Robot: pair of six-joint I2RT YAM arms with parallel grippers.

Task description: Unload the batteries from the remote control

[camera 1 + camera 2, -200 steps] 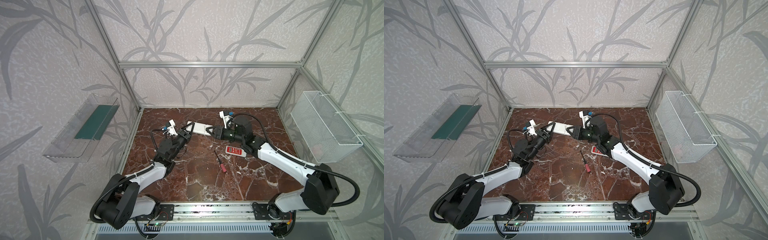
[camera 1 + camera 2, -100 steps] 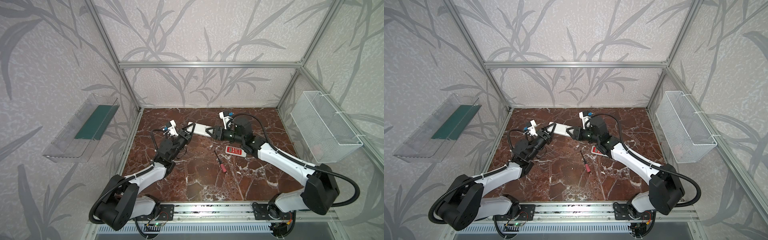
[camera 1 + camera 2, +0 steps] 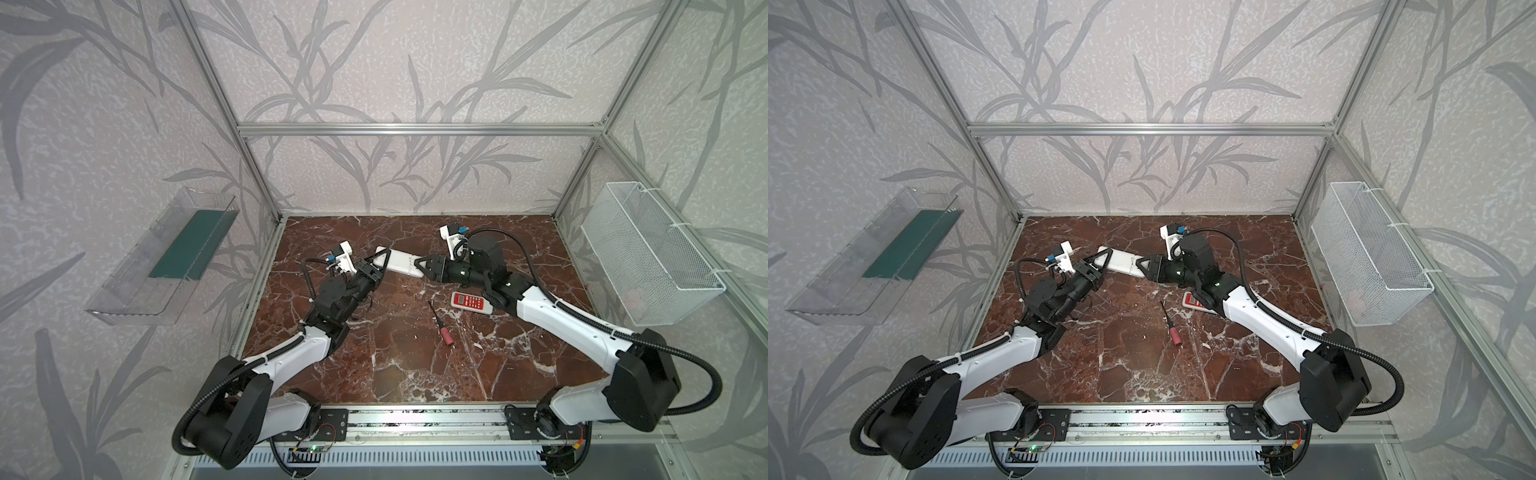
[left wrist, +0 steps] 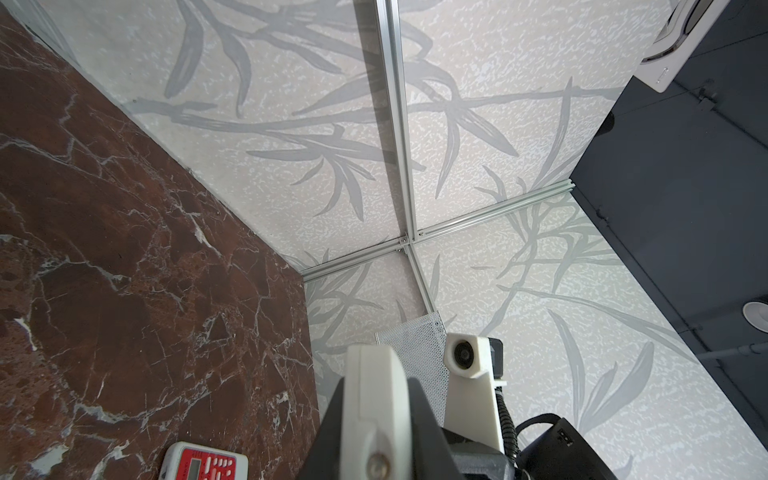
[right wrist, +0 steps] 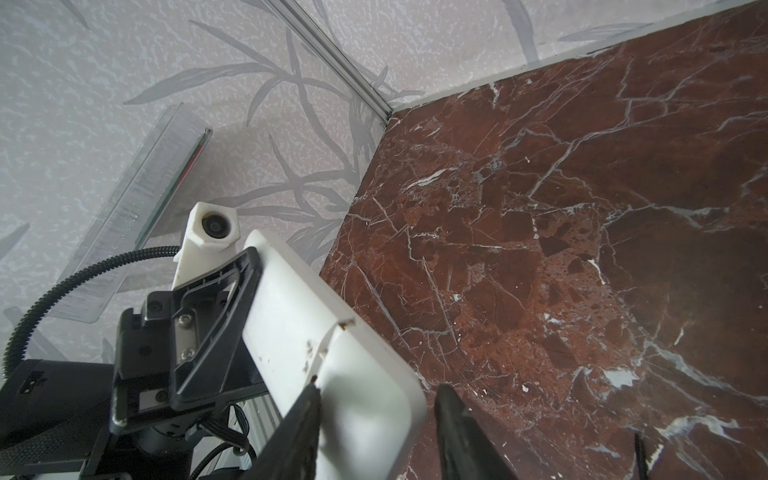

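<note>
left gripper [image 3: 379, 262] clamps white remote [image 3: 401, 262]; right gripper [image 3: 419, 266] straddles its end

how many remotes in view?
2. White remote is raised off the table at the back, with the left gripper clamped on one end. Red remote lies flat on the table. None seem hidden.

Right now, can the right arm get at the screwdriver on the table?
Probably yes. The screwdriver lies bare on the marble table with nothing over it, not far from the right gripper. That gripper stands open at the end of the white remote, which the left gripper clamps.
</note>
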